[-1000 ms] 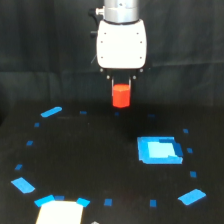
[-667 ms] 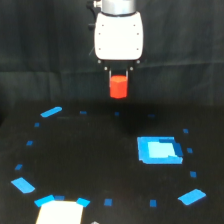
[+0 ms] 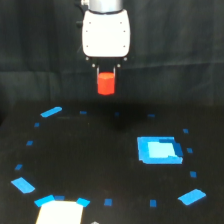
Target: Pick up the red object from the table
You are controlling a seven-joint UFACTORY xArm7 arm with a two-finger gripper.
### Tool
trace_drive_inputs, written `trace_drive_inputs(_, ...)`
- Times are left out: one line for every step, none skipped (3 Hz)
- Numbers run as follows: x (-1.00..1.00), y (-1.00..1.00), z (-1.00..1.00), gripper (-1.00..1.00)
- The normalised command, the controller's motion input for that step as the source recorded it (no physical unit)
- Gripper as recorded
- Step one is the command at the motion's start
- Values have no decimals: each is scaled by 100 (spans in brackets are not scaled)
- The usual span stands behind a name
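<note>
The red object (image 3: 106, 83) is a small orange-red block held between the dark fingers of my gripper (image 3: 106, 75), which hangs under the white gripper head (image 3: 106, 34). The gripper is shut on the block. The block is lifted well above the black table (image 3: 100, 150), in front of the black curtain, at the upper middle of the exterior view. The block's top is visible between the fingers.
A bright blue square patch (image 3: 158, 150) lies on the table at the exterior view's right. Small blue tape marks ring the table, such as one at the left (image 3: 51, 112) and one at the lower right (image 3: 191, 197). A white patch (image 3: 59, 212) sits at the bottom edge.
The gripper has risen with the red block in it; the block is now higher above the table than one second ago.
</note>
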Motion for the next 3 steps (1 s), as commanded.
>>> trace_drive_inputs(-64,-64,36,-82)
trace_drive_inputs(-100,-91,10,-100)
trace_drive_inputs(15,-52,-100,-80)
